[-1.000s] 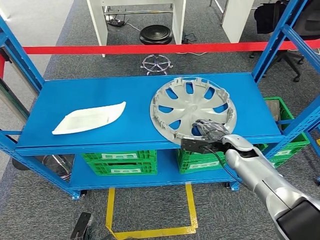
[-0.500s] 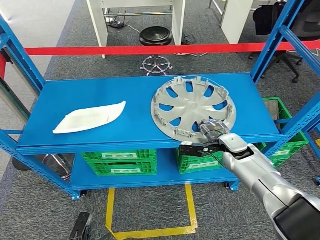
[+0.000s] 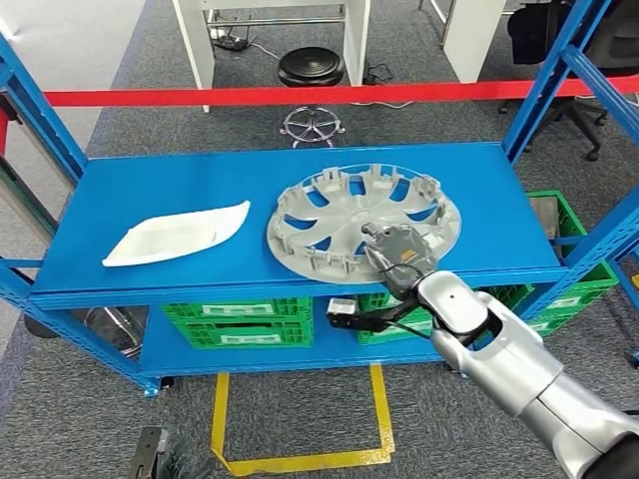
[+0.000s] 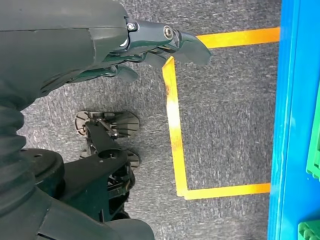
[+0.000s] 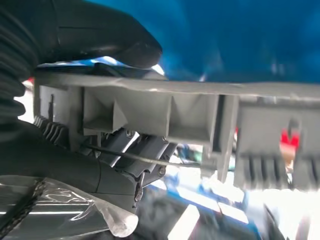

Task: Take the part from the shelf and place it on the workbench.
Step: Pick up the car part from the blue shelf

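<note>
A silver wheel cover [image 3: 354, 215] hangs tilted over the right half of the blue shelf [image 3: 189, 190], its near rim raised. My right hand [image 3: 395, 249] grips that near rim. In the right wrist view the thumb [image 5: 105, 35] lies on one side of the grey rim [image 5: 170, 107] and the darker fingers [image 5: 124, 150] on the other. A flat white plastic part [image 3: 179, 233] lies on the left of the shelf. My left hand [image 4: 113, 45] hangs over the carpet, fingers stretched out and holding nothing.
Green crates [image 3: 238, 324] stand on the lower shelf level. Blue uprights [image 3: 550, 75] frame the shelf on both sides. A red tape barrier [image 3: 226, 97] runs behind it, with a black stool [image 3: 311, 70] beyond. Yellow floor tape [image 3: 302, 461] marks a square before the shelf.
The wheel cover has come up off the shelf at its near edge and shifted left, tilting. My right hand has moved left and nearer with it.
</note>
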### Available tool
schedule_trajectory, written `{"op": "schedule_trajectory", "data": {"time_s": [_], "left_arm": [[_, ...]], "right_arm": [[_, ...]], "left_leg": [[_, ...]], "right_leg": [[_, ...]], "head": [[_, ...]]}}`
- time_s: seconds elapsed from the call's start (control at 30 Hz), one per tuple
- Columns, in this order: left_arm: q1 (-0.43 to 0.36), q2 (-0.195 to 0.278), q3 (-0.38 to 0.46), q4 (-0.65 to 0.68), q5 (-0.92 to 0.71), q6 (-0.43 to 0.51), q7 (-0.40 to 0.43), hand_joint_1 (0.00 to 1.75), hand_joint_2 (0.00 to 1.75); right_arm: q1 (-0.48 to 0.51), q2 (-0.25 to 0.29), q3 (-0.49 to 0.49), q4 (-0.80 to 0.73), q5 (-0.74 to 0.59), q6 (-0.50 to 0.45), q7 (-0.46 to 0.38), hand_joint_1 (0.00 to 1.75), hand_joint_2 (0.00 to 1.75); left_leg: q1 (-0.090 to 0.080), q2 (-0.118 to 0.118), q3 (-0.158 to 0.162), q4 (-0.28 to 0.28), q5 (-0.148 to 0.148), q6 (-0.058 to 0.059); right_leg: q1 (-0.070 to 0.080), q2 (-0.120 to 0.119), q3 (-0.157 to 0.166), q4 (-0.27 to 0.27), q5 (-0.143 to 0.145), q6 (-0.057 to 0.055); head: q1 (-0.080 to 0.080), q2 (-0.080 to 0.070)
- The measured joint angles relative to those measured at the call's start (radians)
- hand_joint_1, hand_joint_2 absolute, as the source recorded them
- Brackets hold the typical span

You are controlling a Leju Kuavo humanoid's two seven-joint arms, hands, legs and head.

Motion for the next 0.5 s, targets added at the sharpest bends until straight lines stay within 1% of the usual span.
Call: {"op": "schedule_trajectory", "data": {"time_s": [0.1, 0.2, 0.27, 0.37, 0.5], "left_arm": [[0.001, 0.0, 0.002, 0.0, -0.005, 0.011, -0.001, 0.0, 1.75], [0.0, 0.001, 0.003, 0.0, -0.003, 0.013, -0.009, 0.0, 1.75], [0.001, 0.001, 0.005, 0.0, 0.005, 0.012, -0.025, 0.0, 1.75], [0.001, 0.001, 0.008, 0.0, 0.019, 0.006, -0.057, 0.0, 1.75], [-0.002, 0.0, 0.011, 0.0, 0.029, -0.009, -0.106, 0.0, 1.75]], "right_arm": [[0.036, -0.025, 0.007, -0.115, 0.03, -0.025, 0.006, 1.75, 1.75], [0.062, -0.043, 0.011, -0.18, 0.047, -0.043, 0.008, 1.75, 1.75], [0.088, -0.054, 0.008, -0.22, 0.065, -0.076, 0.01, 1.75, 1.75], [0.163, -0.071, -0.007, -0.291, 0.114, -0.164, 0.02, 1.75, 1.75], [0.302, -0.076, -0.041, -0.38, 0.191, -0.315, 0.023, 1.75, 1.75]], "left_leg": [[0.0, 0.0, -0.002, 0.0, 0.0, 0.0], [0.0, 0.0, -0.002, 0.0, 0.0, 0.0], [0.0, 0.0, -0.002, 0.0, 0.0, 0.0], [0.0, 0.0, -0.003, 0.0, 0.0, 0.0], [0.0, -0.001, -0.003, 0.0, 0.0, 0.0]], "right_leg": [[0.0, 0.0, -0.002, 0.0, 0.0, 0.0], [0.0, 0.0, -0.002, 0.0, 0.0, 0.0], [0.0, -0.001, -0.002, 0.0, 0.0, 0.0], [0.0, -0.001, -0.002, 0.0, 0.0, 0.0], [0.0, -0.001, -0.003, 0.0, 0.0, 0.0]], "head": [[0.0, 0.0], [0.0, 0.0], [0.0, 0.0], [0.0, 0.0], [0.0, 0.0]]}}
